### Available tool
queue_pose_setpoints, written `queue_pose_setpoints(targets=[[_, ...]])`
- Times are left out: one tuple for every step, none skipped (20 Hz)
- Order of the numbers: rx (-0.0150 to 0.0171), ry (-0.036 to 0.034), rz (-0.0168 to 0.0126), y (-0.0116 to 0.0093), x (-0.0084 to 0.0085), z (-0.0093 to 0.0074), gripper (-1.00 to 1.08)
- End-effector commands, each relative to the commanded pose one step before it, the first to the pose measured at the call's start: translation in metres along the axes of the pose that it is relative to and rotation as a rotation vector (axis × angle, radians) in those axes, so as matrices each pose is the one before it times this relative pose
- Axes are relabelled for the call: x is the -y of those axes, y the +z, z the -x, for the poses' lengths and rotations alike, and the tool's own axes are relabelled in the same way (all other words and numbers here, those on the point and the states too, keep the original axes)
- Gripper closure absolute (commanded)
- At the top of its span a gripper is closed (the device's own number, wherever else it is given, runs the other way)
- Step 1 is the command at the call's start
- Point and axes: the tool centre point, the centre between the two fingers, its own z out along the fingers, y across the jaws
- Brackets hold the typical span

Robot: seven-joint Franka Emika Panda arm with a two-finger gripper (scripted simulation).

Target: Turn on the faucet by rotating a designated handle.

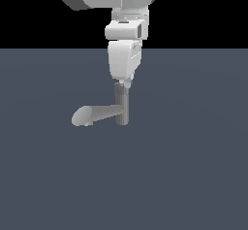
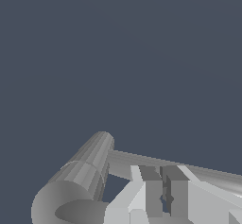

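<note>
Nearest in the wrist view we see the gripper (image 2: 164,200), its two fingers (image 2: 152,194) standing close together with only a thin dark slit between them. Nothing shows in that slit, so we read the gripper as clenched on nothing. Just past the fingertips runs a long, slim grey bar, which we take for the handle (image 2: 156,164); whether the fingers touch it we cannot tell. Beside them, a thick grey cylinder with a hollow-looking round end fills the lower corner, part of the faucet (image 2: 78,183). Beyond it we see only the flat blue-grey floor (image 2: 142,53).

In the exterior view the faucet (image 1: 122,108) stands near the middle of the floor (image 1: 184,175): a short upright post with the thick, round-ended spout (image 1: 89,115) reaching out toward the exterior view's left. The arm (image 1: 125,32) comes straight down from the upper edge of the picture, its white wrist and hand vertical, directly above the post. The gripper (image 1: 126,82) points down and its tip meets the top of the post, hiding the cap and lever there, so the handle cannot be made out from this side. Behind the floor's far edge the background is black.
</note>
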Motion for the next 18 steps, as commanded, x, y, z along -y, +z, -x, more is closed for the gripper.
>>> queue_pose_setpoints(targets=[[-0.00115, -0.02485, 0.01407, 0.00637, -0.00930, 0.02688, 1.08], [-0.00098, -0.00101, 0.00292, 0.00118, -0.00183, 0.00622, 1.08], [-0.00098, -0.00101, 0.00292, 0.00117, -0.00183, 0.00624, 1.08], [-0.00100, -0.00103, 0.00299, 0.00121, -0.00182, 0.00626, 1.08], [-0.00097, -0.00101, 0.00292, 0.00117, -0.00182, 0.00625, 1.08], [-0.00098, -0.00103, 0.00299, 0.00121, -0.00180, 0.00627, 1.08], [-0.00095, -0.00101, 0.00293, 0.00117, -0.00178, 0.00625, 1.08], [-0.00083, -0.00089, 0.00257, 0.00103, -0.00149, 0.00543, 1.08], [0.00000, 0.00000, 0.00000, 0.00000, 0.00000, 0.00000, 1.08], [0.01233, 0.05586, -0.03117, -0.01501, 0.01797, -0.03086, 1.08], [-0.00054, -0.00258, 0.00145, 0.00075, 0.00128, 0.00392, 1.08], [-0.00054, -0.00258, 0.00145, 0.00075, 0.00128, 0.00391, 1.08], [-0.00054, -0.00258, 0.00145, 0.00075, 0.00127, 0.00391, 1.08], [-0.00054, -0.00258, 0.00145, 0.00075, 0.00127, 0.00391, 1.08], [-0.00053, -0.00251, 0.00141, 0.00073, 0.00128, 0.00386, 1.08], [-0.00055, -0.00258, 0.00145, 0.00075, 0.00127, 0.00390, 1.08], [-0.00053, -0.00251, 0.00141, 0.00073, 0.00128, 0.00385, 1.08], [-0.00055, -0.00258, 0.00145, 0.00075, 0.00127, 0.00389, 1.08]])
